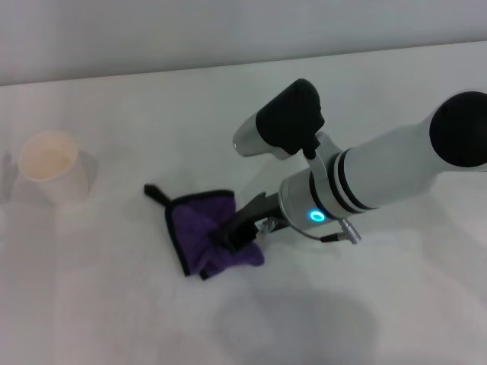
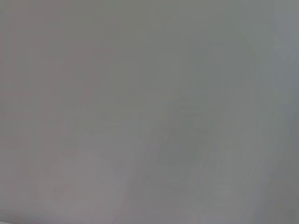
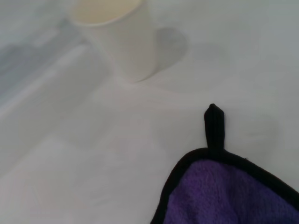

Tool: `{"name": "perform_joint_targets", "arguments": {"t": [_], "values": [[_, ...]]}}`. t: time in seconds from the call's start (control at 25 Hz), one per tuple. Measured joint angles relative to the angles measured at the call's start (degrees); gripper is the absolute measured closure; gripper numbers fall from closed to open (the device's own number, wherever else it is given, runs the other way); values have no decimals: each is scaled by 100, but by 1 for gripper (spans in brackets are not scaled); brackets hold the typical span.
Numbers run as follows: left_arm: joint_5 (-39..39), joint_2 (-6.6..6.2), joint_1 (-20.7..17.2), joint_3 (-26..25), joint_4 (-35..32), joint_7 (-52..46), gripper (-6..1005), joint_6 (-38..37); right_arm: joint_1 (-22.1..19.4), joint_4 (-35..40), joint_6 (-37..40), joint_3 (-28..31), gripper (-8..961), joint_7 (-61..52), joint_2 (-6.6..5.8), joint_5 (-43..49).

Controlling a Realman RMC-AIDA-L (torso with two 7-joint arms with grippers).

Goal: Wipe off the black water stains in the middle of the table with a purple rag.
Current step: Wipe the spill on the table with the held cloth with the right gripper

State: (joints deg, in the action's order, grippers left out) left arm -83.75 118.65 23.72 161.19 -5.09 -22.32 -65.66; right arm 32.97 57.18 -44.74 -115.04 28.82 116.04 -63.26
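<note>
The purple rag point(image 1: 199, 228) with black edging and a black loop lies bunched on the white table point(image 1: 106, 312), near the middle. My right gripper point(image 1: 232, 237) reaches in from the right and is shut on the rag's right side, pressing it to the tabletop. The rag's corner and loop also show in the right wrist view point(image 3: 233, 196). No black water stain shows in any view; the table around the rag is white. My left gripper is out of view; the left wrist view shows only a plain pale surface.
A white paper cup point(image 1: 52, 167) stands upright at the left of the table, well apart from the rag; it also shows in the right wrist view point(image 3: 119, 37). The table's far edge runs along the top of the head view.
</note>
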Motion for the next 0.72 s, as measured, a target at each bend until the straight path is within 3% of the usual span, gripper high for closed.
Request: {"name": "perform_joint_targets", "arguments": {"t": [0.28,0.72], "values": [[0,0,19,-10,0,0,107,0,33,-136,-476,11,871,439,2,-631],[-24,-6,83,-35,8,0,107,0,69,-609,334,370,872,501,-34,-612]]}}
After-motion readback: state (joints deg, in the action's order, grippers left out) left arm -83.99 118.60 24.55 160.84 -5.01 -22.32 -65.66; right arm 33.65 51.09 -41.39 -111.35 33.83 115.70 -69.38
